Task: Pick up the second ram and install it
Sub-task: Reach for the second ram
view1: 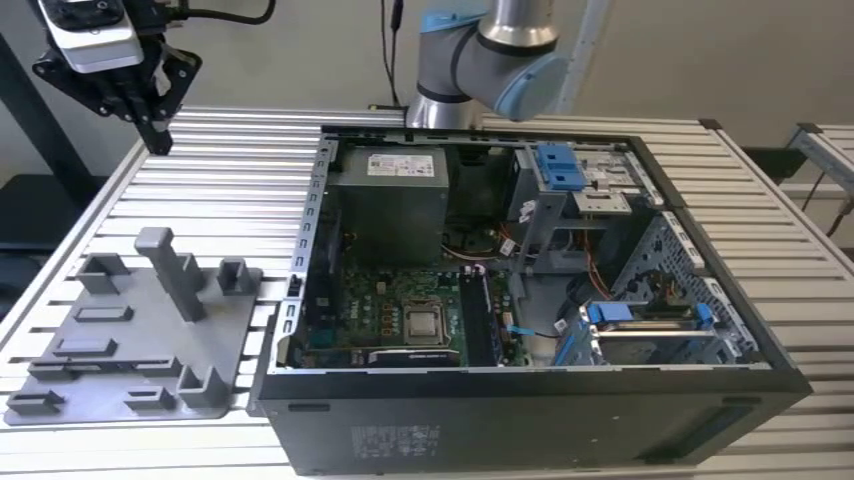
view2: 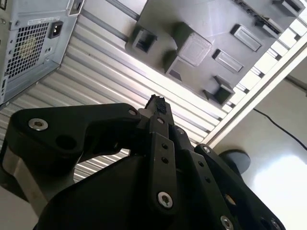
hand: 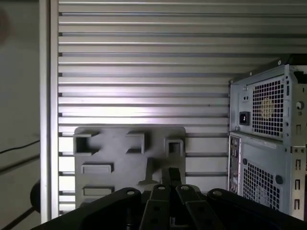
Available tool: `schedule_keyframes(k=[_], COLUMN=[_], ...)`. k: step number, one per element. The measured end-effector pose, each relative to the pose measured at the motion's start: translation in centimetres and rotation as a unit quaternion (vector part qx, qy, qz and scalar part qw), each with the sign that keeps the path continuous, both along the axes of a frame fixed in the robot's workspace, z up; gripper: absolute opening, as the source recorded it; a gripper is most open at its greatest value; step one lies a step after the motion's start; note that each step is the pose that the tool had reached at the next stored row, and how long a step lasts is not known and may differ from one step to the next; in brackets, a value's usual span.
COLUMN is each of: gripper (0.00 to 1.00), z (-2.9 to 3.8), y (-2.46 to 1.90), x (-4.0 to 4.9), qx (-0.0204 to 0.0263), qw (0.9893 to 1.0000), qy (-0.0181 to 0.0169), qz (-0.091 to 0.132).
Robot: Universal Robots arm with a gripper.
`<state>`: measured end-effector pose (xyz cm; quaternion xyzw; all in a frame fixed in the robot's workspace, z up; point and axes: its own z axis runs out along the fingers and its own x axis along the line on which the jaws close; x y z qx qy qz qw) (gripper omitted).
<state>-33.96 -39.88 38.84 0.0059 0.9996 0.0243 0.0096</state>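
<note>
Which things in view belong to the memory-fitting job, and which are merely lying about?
Job: end effector, motherboard, computer case, grey holder tray.
Lying about: power supply, processor chip, blue drive bracket.

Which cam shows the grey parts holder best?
Exterior view: the whole grey holder with its tall post is in frame. In the first wrist view the gripper hides one edge; the second wrist view crops it.

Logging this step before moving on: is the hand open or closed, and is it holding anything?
Hand: closed, holding nothing that shows.
</note>
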Motion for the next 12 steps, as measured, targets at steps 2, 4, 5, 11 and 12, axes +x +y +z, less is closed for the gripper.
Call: schedule_keyframes(k=[2, 4, 5, 11, 12], gripper=[0.11, 0.11, 0.11, 0.11, 0.11], z=[-0.02, -0.05, -0.06, -0.15, -0.16], y=[0.00, 0.00, 0.00, 0.00, 0.00], x=[-0.44, -0.89, -1.12, -2.38, -2.56], qx=[0.0000, 0.0000, 0.0000, 0.0000, 0.0000], qw=[1.0000, 1.0000, 1.0000, 0.9999, 0.9999], qy=[0.0000, 0.0000, 0.0000, 0.0000, 0.0000], qz=[0.001, 0.003, 0.005, 0.013, 0.015])
